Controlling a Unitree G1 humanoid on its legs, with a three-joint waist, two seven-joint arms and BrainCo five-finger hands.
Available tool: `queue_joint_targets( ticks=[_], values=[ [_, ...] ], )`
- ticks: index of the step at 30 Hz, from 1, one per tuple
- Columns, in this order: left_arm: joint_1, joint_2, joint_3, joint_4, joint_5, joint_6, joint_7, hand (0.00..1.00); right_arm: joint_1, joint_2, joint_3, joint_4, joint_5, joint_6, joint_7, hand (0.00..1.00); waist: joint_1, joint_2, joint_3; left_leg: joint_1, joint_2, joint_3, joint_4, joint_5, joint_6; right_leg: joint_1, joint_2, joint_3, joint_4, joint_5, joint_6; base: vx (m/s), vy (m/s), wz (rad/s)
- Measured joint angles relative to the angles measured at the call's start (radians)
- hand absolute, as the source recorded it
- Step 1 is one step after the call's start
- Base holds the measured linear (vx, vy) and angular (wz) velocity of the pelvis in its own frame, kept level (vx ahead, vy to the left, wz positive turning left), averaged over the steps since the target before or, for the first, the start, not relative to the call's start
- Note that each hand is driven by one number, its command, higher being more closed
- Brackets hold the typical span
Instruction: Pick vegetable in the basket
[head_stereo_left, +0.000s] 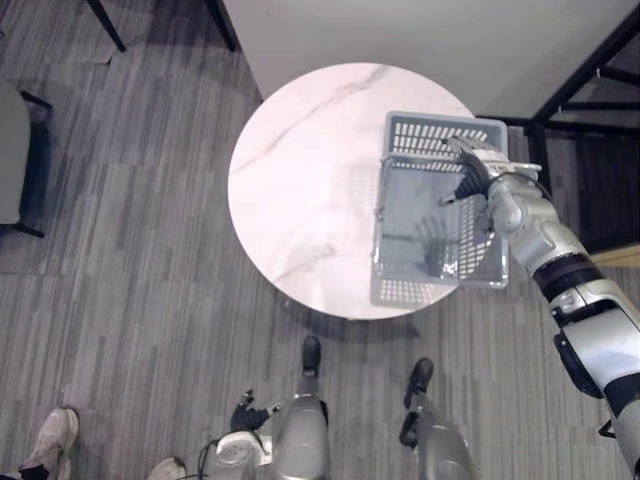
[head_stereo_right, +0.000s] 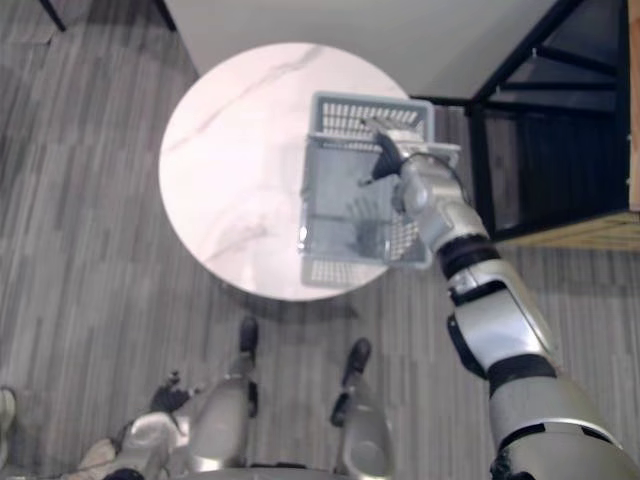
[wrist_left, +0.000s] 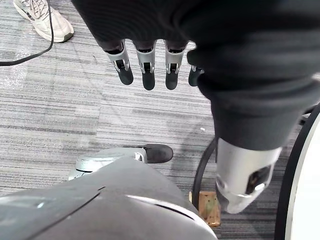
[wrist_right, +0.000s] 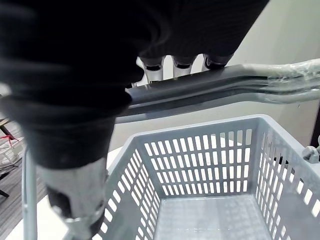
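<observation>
Right wrist view: right hand (wrist_right: 183, 63) open at the handle (wrist_right: 210, 83) of the basket (wrist_right: 200, 160) on the desk (head_stereo_left: 300, 180); left hand (wrist_left: 145, 65) hangs with straight fingers.

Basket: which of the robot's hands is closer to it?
Right. The right hand is open at the handle of the basket on the table; the left hand hangs open near the floor, well away.

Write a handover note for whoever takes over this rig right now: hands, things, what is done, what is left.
Right hand: fingers open at the handle of the basket.
Left hand: open, hanging low above the floor, idle.
Basket: stands on the right side of the table, empty.
Done: handle reached.
Left: grasping the handle, and the vegetable pick itself, since nothing is in the basket yet.
</observation>
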Motion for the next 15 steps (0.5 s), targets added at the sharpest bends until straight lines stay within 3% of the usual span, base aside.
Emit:
queue_joint_targets(
  ticks=[6,7,15],
  values=[
    [-0.001,0.008,-0.024,-0.007,0.000,0.000,0.001,0.00,0.000,-0.004,0.008,0.006,-0.039,-0.004,-0.006,0.00,0.001,0.000,0.001,-0.002,0.000,0.000,0.000,0.000,0.000,-0.002,0.000,0.000,0.000,0.000,0.000,0.00,0.000,0.00],
    [-0.001,0.009,-0.027,-0.007,0.000,0.000,0.001,0.00,0.000,-0.004,0.008,0.010,-0.039,-0.004,-0.008,1.00,0.001,0.000,0.001,-0.003,0.000,0.000,0.000,0.000,0.000,-0.003,0.000,0.000,0.000,0.000,0.000,0.00,0.000,0.00],
    [-0.026,0.011,-0.034,-0.006,0.000,-0.001,0.001,0.00,-0.030,-0.024,-0.008,0.078,-0.073,-0.003,-0.046,1.00,0.015,0.003,0.013,-0.019,-0.001,-0.004,0.000,0.004,0.000,-0.017,0.000,-0.001,0.002,0.000,0.000,0.00,0.000,0.00]
  ],
)
